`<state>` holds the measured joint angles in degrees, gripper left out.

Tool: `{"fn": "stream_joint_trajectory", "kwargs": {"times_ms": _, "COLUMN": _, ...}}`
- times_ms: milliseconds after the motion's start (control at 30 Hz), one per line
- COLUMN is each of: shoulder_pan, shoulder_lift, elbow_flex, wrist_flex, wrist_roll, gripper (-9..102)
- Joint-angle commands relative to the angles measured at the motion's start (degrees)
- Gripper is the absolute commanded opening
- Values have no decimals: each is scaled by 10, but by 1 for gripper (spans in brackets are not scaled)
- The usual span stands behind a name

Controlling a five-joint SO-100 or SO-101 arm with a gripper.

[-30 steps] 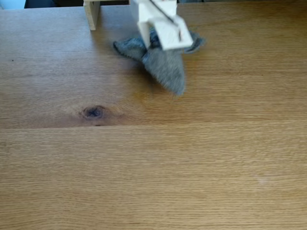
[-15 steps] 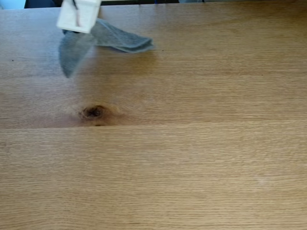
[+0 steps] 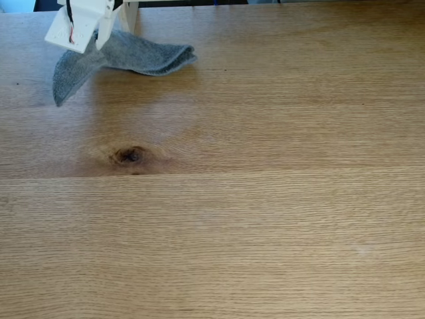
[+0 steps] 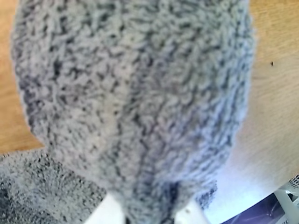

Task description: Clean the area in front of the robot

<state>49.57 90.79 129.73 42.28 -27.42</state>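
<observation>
I'm seeing my gripper point(image 4: 149, 215) pinching the grey cloth point(image 3: 126, 54) at the table's point(image 3: 265, 219) far left corner, by the wooden post point(image 3: 129, 14); wide bare planks are lying open toward me.

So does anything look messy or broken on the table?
Nothing looks broken or spilled. The grey terry cloth is bunched and folded at the far left of the oak tabletop, pinched in the gripper. The dark knot is just natural wood.
</observation>
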Motion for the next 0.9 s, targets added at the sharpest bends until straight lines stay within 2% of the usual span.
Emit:
{"fn": "stream_joint_trajectory", "kwargs": {"times_ms": 0, "shoulder_pan": -16, "shoulder_lift": 0, "elbow_flex": -8, "wrist_flex": -41, "wrist_roll": 13, "gripper": 0}}
{"fn": "stream_joint_trajectory", "kwargs": {"times_ms": 133, "shoulder_pan": -27, "shoulder_lift": -30, "elbow_flex": -8, "wrist_flex": -88, "wrist_roll": 13, "gripper": 1}}
{"fn": "stream_joint_trajectory", "kwargs": {"times_ms": 367, "shoulder_pan": -14, "shoulder_lift": -59, "elbow_flex": -9, "wrist_flex": -96, "wrist_roll": 35, "gripper": 38}}
{"fn": "stream_joint_trajectory", "kwargs": {"times_ms": 500, "shoulder_pan": -10, "shoulder_lift": -36, "elbow_flex": -9, "wrist_flex": -95, "wrist_roll": 62, "gripper": 45}}
{"fn": "stream_joint_trajectory", "kwargs": {"times_ms": 600, "shoulder_pan": -43, "shoulder_lift": 18, "elbow_flex": -9, "wrist_flex": -70, "wrist_roll": 103, "gripper": 43}}
{"fn": "stream_joint_trajectory", "kwargs": {"times_ms": 733, "shoulder_pan": -142, "shoulder_lift": 146, "elbow_flex": -9, "wrist_flex": 49, "wrist_roll": 189, "gripper": 32}}
{"fn": "stream_joint_trajectory", "kwargs": {"times_ms": 867, "shoulder_pan": -269, "shoulder_lift": 279, "elbow_flex": -9, "wrist_flex": 176, "wrist_roll": 273, "gripper": 17}}
